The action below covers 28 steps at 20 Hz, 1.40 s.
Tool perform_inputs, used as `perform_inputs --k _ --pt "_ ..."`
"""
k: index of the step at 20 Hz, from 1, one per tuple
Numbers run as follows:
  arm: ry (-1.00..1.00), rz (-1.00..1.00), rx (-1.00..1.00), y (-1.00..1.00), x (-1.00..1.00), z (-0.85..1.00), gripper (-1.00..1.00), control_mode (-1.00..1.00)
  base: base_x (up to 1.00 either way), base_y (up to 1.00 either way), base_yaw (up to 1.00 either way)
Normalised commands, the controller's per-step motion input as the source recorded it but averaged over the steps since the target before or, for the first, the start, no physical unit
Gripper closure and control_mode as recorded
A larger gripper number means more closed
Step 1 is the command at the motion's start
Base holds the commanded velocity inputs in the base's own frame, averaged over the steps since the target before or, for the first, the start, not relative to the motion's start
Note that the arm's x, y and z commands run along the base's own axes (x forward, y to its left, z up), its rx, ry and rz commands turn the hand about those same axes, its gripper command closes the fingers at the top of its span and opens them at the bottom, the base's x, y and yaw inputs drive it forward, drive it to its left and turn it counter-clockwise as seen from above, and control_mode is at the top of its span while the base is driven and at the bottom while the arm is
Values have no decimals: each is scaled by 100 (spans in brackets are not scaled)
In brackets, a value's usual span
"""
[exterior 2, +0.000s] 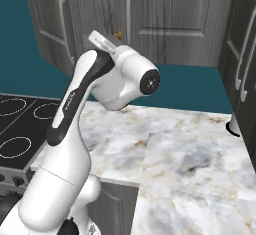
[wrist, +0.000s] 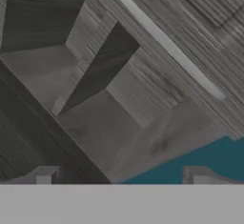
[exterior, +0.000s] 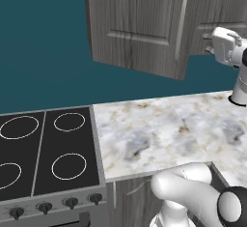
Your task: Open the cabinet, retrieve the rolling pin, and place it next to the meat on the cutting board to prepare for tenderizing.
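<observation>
The cabinet (exterior: 140, 28) hangs above the counter with its left door (exterior 2: 50, 24) swung out, and the right door's silver handle (wrist: 167, 44) is closed against the frame. In the hand view I look into the open half at the inner shelf (wrist: 143, 137). A small orange-brown speck, probably an end of the rolling pin (exterior 2: 118, 34), peeks out by the right door's edge (wrist: 187, 94). My gripper (wrist: 121, 178) is raised in front of the opening, open and empty. The cutting board and the meat are out of view.
Below the cabinet lies a marble counter (exterior: 159, 134), with a black four-ring stove (exterior: 48, 148) to its left. A tall dark unit with bar handles (exterior 2: 244, 54) closes off the right side. A small white object (exterior 2: 233, 127) stands at the counter's back right.
</observation>
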Motion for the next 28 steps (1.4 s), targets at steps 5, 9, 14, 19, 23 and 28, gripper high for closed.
perform_inputs --k 5,9,14,19,23,28 --pt "6 14 8 0 63 0 -100 -100 0 0 0" --pt "5 15 4 1 47 -5 -100 -100 0 0 0" --pt "5 15 1 10 39 -9 -100 -100 0 0 0" --pt "3 13 0 28 29 -12 -100 -100 0 0 0" --pt "2 11 3 35 18 -3 -100 -100 0 0 0" --pt "5 9 1 50 10 -6 -100 -100 0 0 0"
